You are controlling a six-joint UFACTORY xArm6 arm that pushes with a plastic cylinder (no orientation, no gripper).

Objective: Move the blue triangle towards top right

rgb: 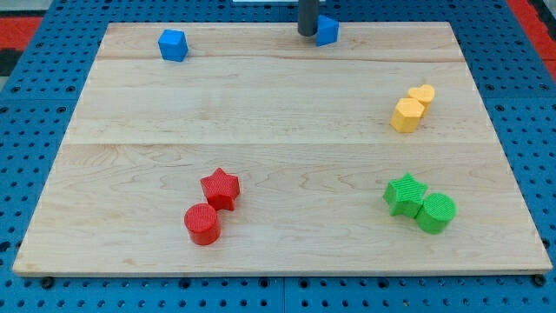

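My tip [307, 33] sits at the view's top edge of the board [261, 113], touching the blue triangle [327, 30] just to its right. A blue cube [173, 44] lies well left; yellow [411, 108], green [420, 204] and red [212, 207] pairs lie far below.

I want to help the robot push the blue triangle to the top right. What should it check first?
1. My tip shows in the picture: ok.
2. Tip sits on the left side of the blue triangle, right up against it, good for pushing right: ok.
3. Whether it truly touches: cannot tell.
4. Path along the board's top edge to the right corner has no blocks: ok.
5. Triangle is very close to the top edge, so it could slip off: not ok.
6. Blue cube is far away on the left: ok.
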